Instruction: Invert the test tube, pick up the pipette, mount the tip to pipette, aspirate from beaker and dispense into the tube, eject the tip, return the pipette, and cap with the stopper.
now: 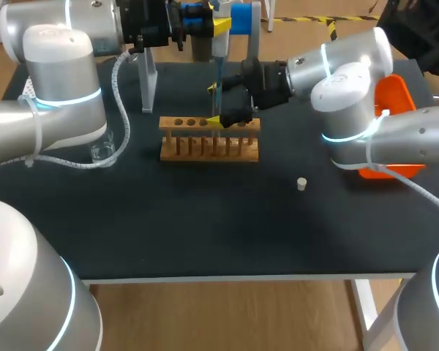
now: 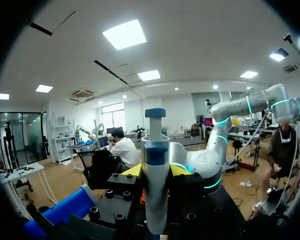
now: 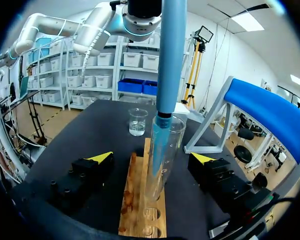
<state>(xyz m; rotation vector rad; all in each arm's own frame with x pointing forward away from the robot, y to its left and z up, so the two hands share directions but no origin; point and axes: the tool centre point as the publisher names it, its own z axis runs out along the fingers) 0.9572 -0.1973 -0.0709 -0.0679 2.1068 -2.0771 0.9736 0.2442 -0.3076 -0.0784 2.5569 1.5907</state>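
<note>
Head view first: the left gripper (image 1: 219, 28) is up over the far side of the black table (image 1: 205, 234), clamped on the grey-and-blue pipette (image 1: 217, 69). The pipette hangs upright with its tip down at the wooden tube rack (image 1: 208, 150). Left wrist view agrees, with yellow tips tight on either side of the pipette's body. Over to the right wrist view: the right gripper (image 3: 151, 159) sits low at the rack, fingers spread wide. They stand clear of the clear glass test tube (image 3: 174, 145), which is upright in the rack between them. The pipette's blue shaft runs straight down into the tube's mouth. A small glass beaker (image 3: 138, 121) stands beyond the rack's far end. A small white stopper (image 1: 301, 183) lies alone on the table, well apart from the rack, to its right.
</note>
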